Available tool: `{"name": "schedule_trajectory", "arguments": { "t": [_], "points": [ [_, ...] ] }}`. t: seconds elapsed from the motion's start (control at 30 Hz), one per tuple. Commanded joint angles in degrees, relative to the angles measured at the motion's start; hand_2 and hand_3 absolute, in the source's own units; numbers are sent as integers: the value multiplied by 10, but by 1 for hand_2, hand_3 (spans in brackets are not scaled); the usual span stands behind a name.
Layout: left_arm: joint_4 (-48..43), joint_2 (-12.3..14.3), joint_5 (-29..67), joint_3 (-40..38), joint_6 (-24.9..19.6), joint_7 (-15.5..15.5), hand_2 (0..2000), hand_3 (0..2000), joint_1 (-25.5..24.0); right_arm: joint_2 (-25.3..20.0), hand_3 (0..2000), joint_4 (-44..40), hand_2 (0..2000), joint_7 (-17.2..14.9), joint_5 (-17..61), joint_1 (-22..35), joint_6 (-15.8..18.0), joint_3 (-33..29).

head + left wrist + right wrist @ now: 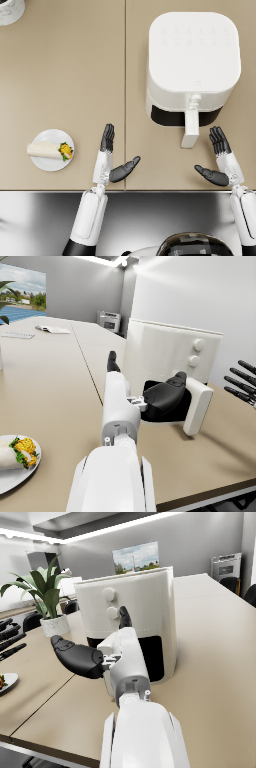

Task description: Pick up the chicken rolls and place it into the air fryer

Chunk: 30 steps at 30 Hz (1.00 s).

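While the chicken roll [46,149] lies untouched on its white plate [50,164], just outward of the left hand [111,159], which hovers empty with fingers spread, the reach has not begun. The air fryer [192,65] stands ahead of the right hand [218,161], likewise spread and empty. Next, the left hand must swing outward and close around the roll.

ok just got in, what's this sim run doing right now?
Nothing is being handled yet. The chicken roll lies on a small white plate at the left of the table, untouched. The air fryer sits ahead on the right, its drawer handle pointing toward the robot. The left hand and right hand are both open and empty, the left one between the plate and the fryer.
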Motion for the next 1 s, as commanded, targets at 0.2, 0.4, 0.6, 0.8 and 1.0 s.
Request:
{"name": "schedule_trajectory", "arguments": {
  "t": [0.2,0.4,0.6,0.8,1.0],
  "points": [
    [0,0,0,0,0,0,0,0,0,0,0,0,0,0,0,0,0,0],
    [0,0,0,0,0,0,0,0,0,0,0,0,0,0,0,0,0,0],
    [-11,3,0,-26,-43,-42,0,0,-10,-17,0,-1,0,43,0,17,-42,6],
    [-26,6,76,-87,-56,-56,0,0,-29,-26,0,-9,0,56,50,12,-55,14],
    [-59,13,230,-167,-58,-57,0,0,-45,-41,0,-26,0,58,149,22,-57,22]
  ]
}}
